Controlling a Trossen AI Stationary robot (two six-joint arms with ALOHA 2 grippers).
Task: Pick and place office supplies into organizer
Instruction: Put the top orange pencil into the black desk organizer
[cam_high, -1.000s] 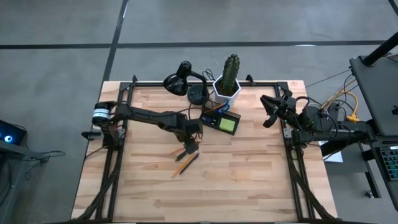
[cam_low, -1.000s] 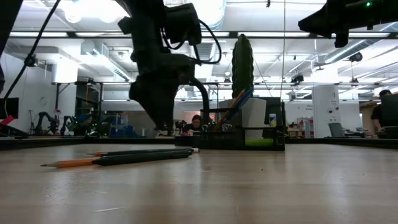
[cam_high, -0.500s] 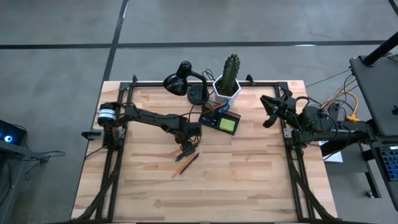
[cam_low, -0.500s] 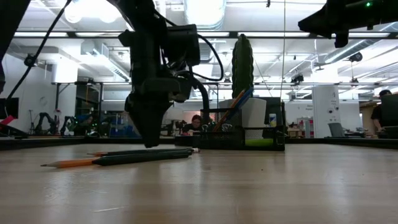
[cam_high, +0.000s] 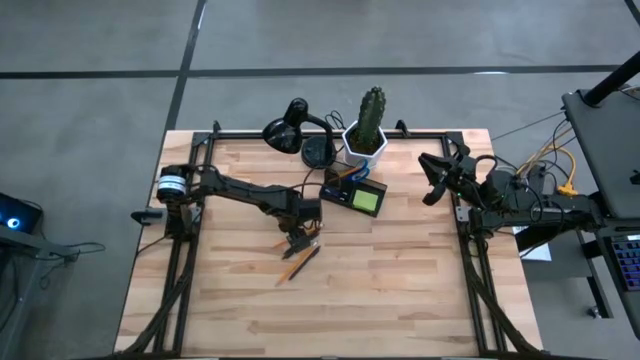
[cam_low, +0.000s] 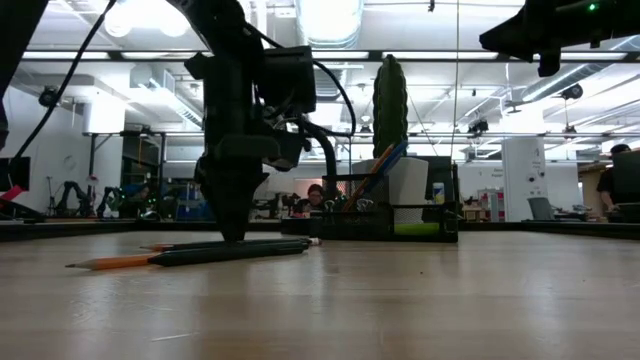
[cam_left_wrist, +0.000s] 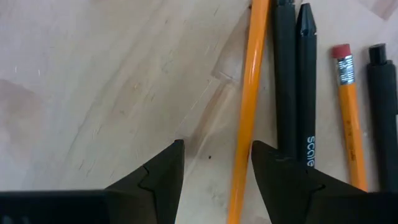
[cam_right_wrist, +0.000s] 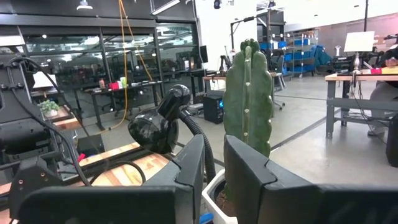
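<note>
**Operator:** Where is your left gripper?

**Me:** My left gripper (cam_left_wrist: 214, 165) is low over the pale wooden table (cam_high: 400, 280), near its middle, fingers pointing down at a small cluster of writing tools. My jaws stand partly open, and one long orange pencil (cam_left_wrist: 247, 118) runs between the two fingertips. I am not pinching it; the wood shows on either side.

**Operator:** What else lies there?

**Me:** Just beside it are two slim black pens (cam_left_wrist: 296, 81), then a shorter orange pencil with a pink eraser (cam_left_wrist: 348, 106), and another dark pen at the edge.

**Operator:** And the organizer?

**Me:** The small dark rectangular desk organizer (cam_high: 352, 192) sits nearer the back edge, in front of the white hexagonal cactus pot (cam_high: 366, 142) and beside the black desk lamp (cam_high: 292, 128). A lime-green square sticky-note pad (cam_high: 367, 200) is in it.

**Operator:** Your right side?

**Me:** My right gripper (cam_high: 432, 178) waits raised at the table's right edge, jaws narrow, holding nothing.
</note>
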